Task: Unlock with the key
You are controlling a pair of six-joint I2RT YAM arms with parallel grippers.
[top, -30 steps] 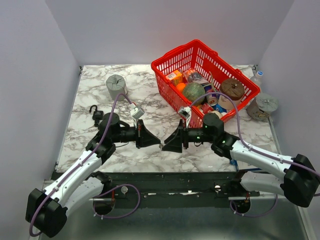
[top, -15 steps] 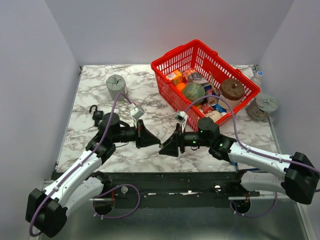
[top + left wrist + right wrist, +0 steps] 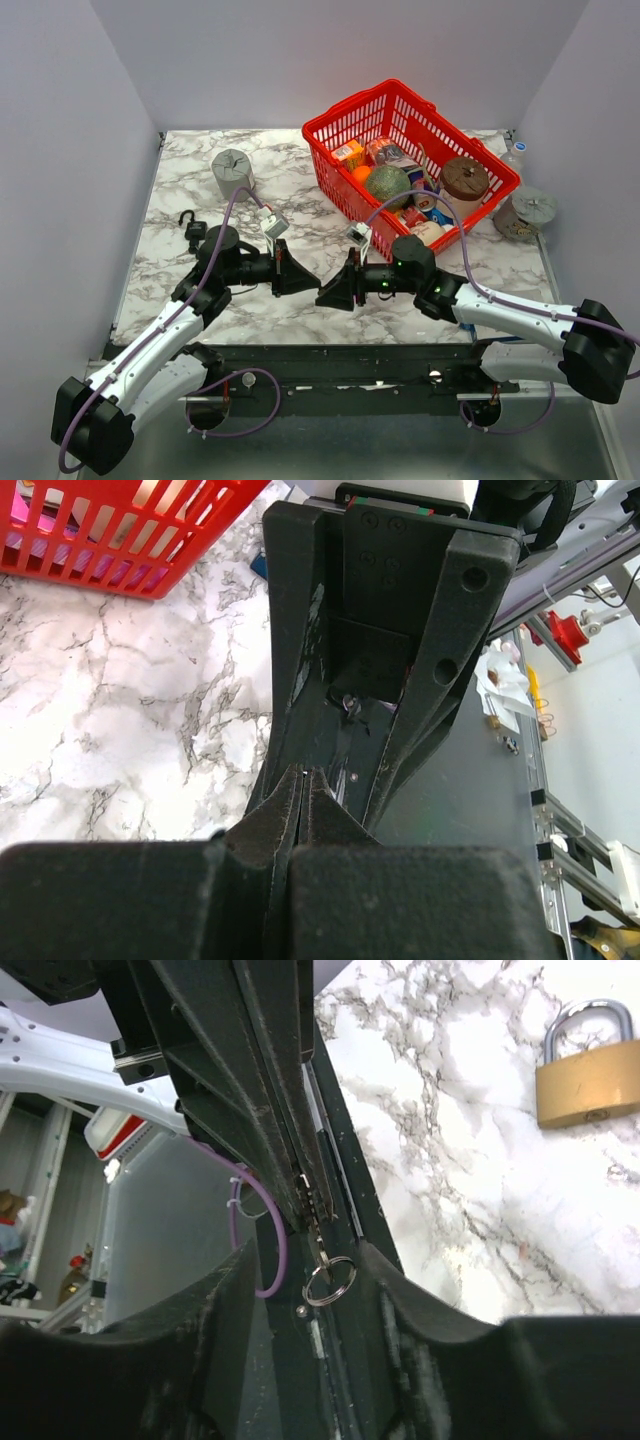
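Note:
My left gripper (image 3: 312, 283) is shut, and its tips (image 3: 305, 1205) pinch a small silver key (image 3: 318, 1228) with a split ring (image 3: 329, 1282) hanging from it. The key's head is hidden between the pads. My right gripper (image 3: 326, 296) is open and faces the left one tip to tip. Its fingers (image 3: 420, 1300) stand on either side of the key ring without touching it. In the left wrist view my shut tips (image 3: 303, 777) sit between the right gripper's spread fingers (image 3: 455, 630). A brass padlock (image 3: 590, 1075) lies on the marble. A black padlock (image 3: 192, 228) lies far left.
A red basket (image 3: 345, 108) full of groceries stands at the back right. A grey cylinder (image 3: 232, 172) stands at the back left. A grey round lid (image 3: 527, 210) and a bottle (image 3: 513, 155) sit at the right edge. The table's front edge is just below both grippers.
My right gripper has moved left and slightly down, closing the gap until its open jaws reach around the left gripper's tips. The left arm has stayed still.

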